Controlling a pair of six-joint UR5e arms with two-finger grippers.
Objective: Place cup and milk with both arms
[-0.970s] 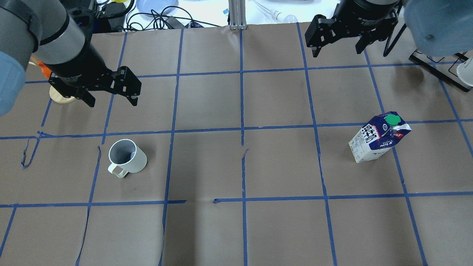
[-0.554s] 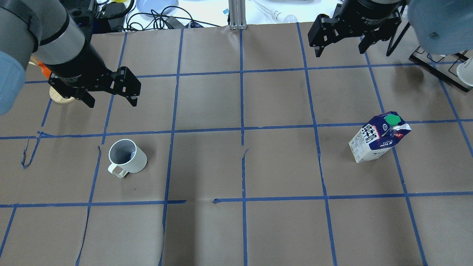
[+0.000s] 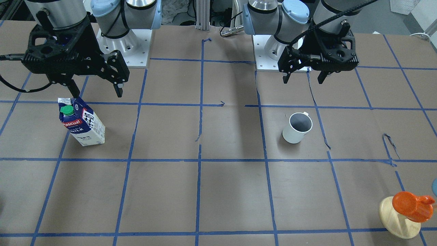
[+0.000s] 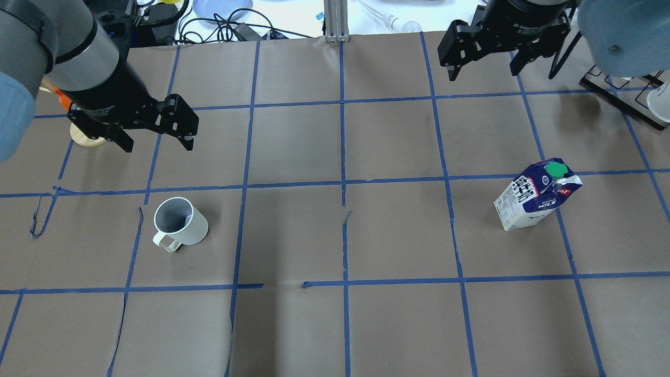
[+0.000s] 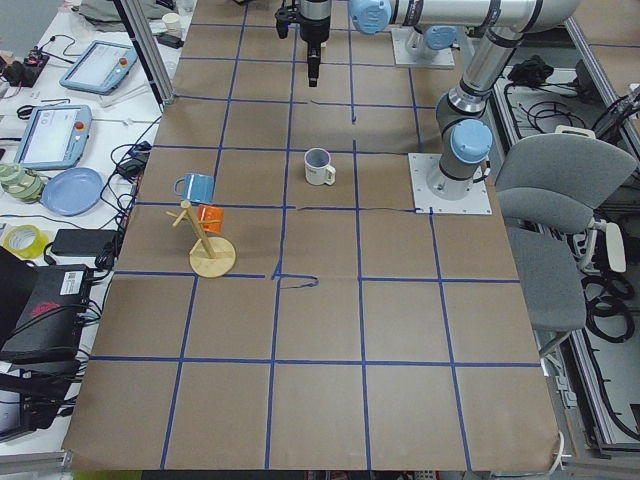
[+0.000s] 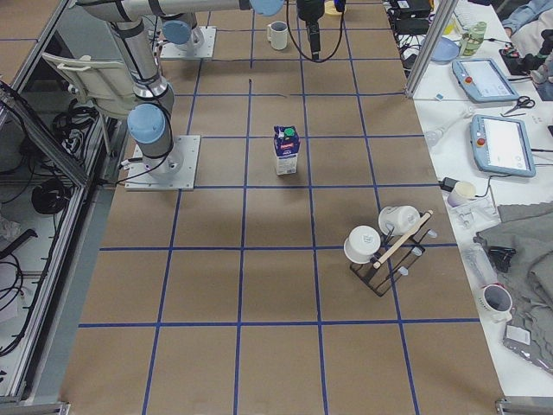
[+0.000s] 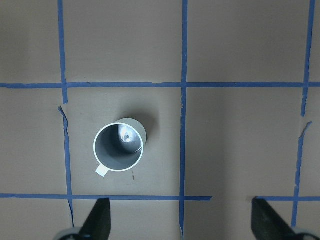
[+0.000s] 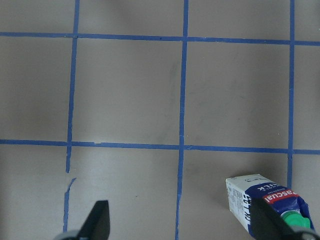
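Note:
The white cup (image 4: pixel 180 229) stands upright on the brown table, handle toward the robot; it also shows in the front view (image 3: pixel 297 128) and the left wrist view (image 7: pixel 120 148). My left gripper (image 4: pixel 158 145) hangs open and empty above the table, beyond the cup and apart from it (image 3: pixel 303 81). The blue and white milk carton (image 4: pixel 536 195) with its green cap stands upright on the right side (image 3: pixel 82 123), at the lower right corner of the right wrist view (image 8: pixel 265 202). My right gripper (image 4: pixel 482 73) is open and empty, high above the table beyond the carton (image 3: pixel 96 93).
A wooden mug stand (image 3: pixel 403 215) with an orange and a blue mug stands at the far left of the table. A black rack (image 6: pixel 384 246) with white cups stands at the far right. Cables, tablets and a blue plate (image 4: pixel 222 8) lie past the far edge.
My right gripper has moved very slightly right in the overhead view. My left gripper has barely moved. Cup and milk stand unchanged.

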